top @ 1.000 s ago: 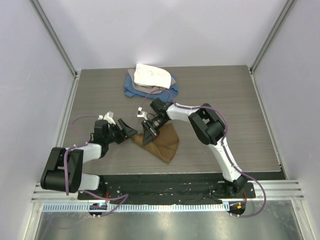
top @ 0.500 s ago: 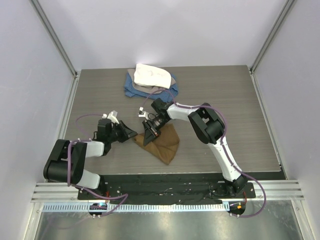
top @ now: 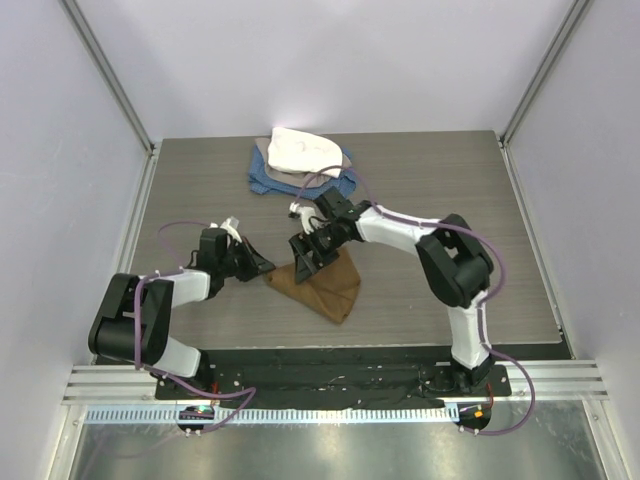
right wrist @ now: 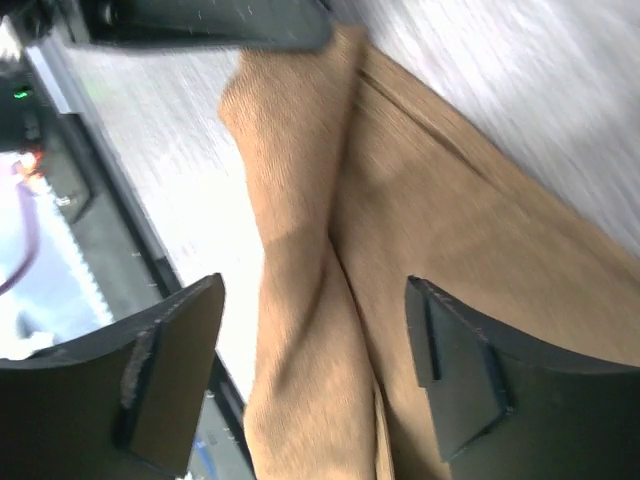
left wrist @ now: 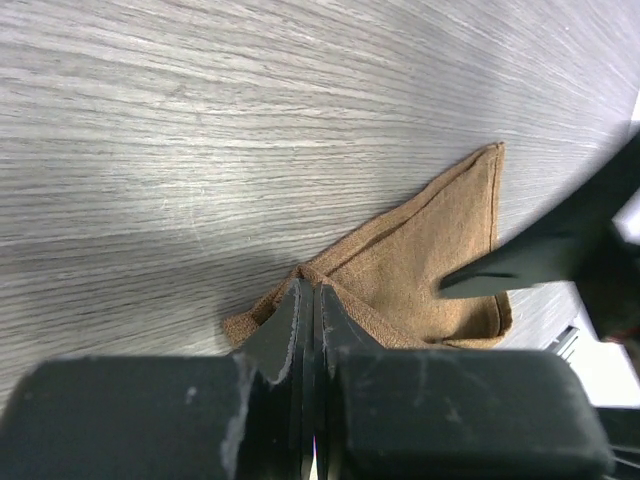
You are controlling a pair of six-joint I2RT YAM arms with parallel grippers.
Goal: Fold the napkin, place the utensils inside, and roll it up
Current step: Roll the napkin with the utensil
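While the napkin [top: 325, 285] lies as a folded, roughly triangular pad near the middle of the table [top: 480, 200], toward the near edge, no spoon shows in any view. The napkin's left corner is bunched at the tips of the left gripper [top: 264, 268], which is clenched flat and appears to pinch that corner. Judged purpose: anchor the cloth for the next fold. The right gripper [top: 305, 256] hovers over the napkin's far-left part, fingers [right wrist: 165, 370] spread wide, grasping nothing, with cloth visible between them. Judged purpose: a released claw free to take a new grip. On the far side, well apart, a white cloth [top: 300, 150] rests on a blue cloth [top: 262, 182].
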